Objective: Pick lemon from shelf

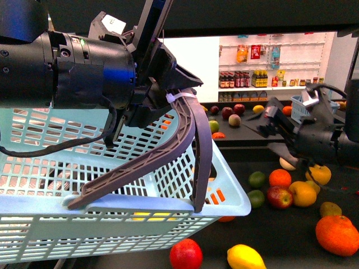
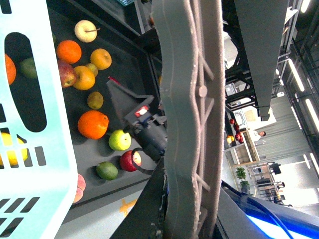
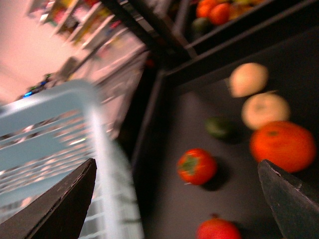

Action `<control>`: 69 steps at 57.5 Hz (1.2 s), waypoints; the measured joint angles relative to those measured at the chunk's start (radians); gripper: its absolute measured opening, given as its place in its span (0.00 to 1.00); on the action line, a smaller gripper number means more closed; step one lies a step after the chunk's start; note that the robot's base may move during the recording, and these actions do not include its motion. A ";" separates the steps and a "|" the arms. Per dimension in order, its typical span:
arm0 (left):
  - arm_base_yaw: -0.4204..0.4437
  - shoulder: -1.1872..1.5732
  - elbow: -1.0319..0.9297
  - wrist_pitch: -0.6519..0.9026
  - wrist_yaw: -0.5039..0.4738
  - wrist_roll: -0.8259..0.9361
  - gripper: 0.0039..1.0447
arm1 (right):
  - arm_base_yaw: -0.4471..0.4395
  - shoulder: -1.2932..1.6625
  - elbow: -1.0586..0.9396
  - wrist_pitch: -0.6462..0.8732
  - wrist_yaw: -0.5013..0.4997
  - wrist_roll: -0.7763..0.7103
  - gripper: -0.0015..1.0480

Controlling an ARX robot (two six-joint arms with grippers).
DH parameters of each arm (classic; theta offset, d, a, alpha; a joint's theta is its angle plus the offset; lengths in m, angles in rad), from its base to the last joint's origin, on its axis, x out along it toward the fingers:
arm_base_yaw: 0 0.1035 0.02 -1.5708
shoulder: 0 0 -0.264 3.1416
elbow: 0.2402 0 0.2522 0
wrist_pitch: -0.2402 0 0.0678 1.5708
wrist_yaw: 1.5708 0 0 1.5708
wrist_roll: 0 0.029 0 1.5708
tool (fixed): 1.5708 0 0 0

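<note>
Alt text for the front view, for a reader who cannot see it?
The left gripper holds a light blue basket by its grey handles, filling the left of the view. To the right, the open right gripper hovers over fruit on the dark shelf, with the lemon lying near the bottom edge.

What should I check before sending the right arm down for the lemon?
1. Lemon located, lying uncovered on the shelf tray: ok.
2. Right gripper open and empty: ok.
3. Right gripper lined up over the lemon: not ok; its wrist view shows other fruit, no lemon.
4. Right wrist view sharp enough to guide by: not ok, blurred.
5. Left gripper holding the basket handle: ok.
6. Room between the lemon and the basket corner: cannot tell.
</note>
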 joint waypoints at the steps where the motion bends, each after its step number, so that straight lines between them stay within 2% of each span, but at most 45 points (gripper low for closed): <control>1: 0.000 0.000 0.000 0.000 0.000 0.000 0.10 | -0.003 0.013 0.005 -0.008 0.007 -0.011 0.93; 14: -0.002 0.000 0.000 0.000 0.003 0.000 0.10 | 0.007 0.257 0.060 -0.100 0.089 -0.286 0.93; 33: -0.002 0.000 0.000 0.000 0.002 0.000 0.10 | 0.087 0.373 0.115 -0.073 0.069 -0.535 0.93; 50: -0.002 0.000 0.000 0.000 0.003 0.000 0.10 | 0.158 0.447 0.156 -0.040 0.055 -0.730 0.93; 69: -0.002 0.000 0.000 0.000 0.002 0.000 0.10 | 0.163 0.512 0.240 -0.066 0.094 -0.827 0.93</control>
